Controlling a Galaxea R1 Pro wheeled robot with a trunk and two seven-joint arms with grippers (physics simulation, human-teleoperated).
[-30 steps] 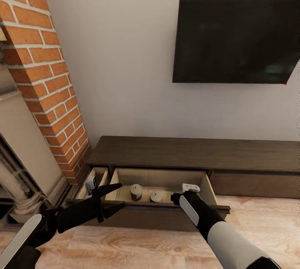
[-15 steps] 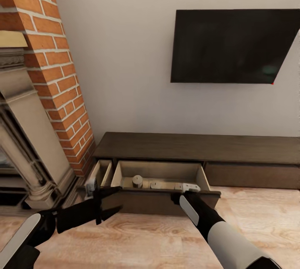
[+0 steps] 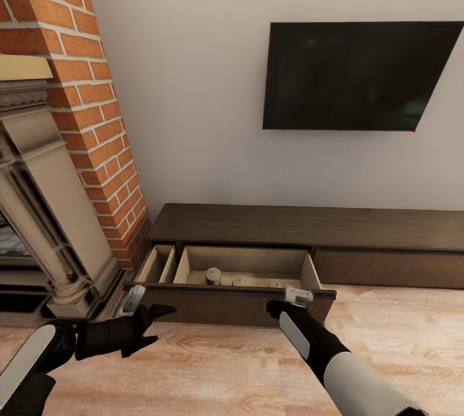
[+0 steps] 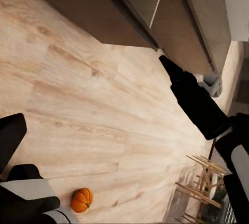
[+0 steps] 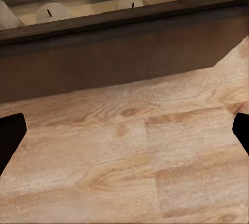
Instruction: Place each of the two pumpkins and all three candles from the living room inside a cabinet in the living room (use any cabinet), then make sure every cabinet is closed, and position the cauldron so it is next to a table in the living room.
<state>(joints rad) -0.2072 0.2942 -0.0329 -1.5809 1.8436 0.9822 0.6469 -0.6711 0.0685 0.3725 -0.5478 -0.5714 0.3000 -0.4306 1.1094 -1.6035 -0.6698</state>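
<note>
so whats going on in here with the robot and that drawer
A two-armed robot faces the long low cabinet under a wall TV. The wide drawer is pulled out, with candles standing inside. Both arms hang just in front of the drawer: the left pincer and the right pincer are open and hold nothing. The left wrist view shows a pumpkin lying on the wood floor, not yet put away.

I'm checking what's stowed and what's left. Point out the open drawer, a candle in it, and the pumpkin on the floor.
open drawer (image 3: pixel 235 304): head view, on its dark front panel.
candle (image 3: pixel 212 275): head view, on its grey side.
pumpkin (image 4: pixel 81 199): left wrist view, on its orange ribbed body.
</note>
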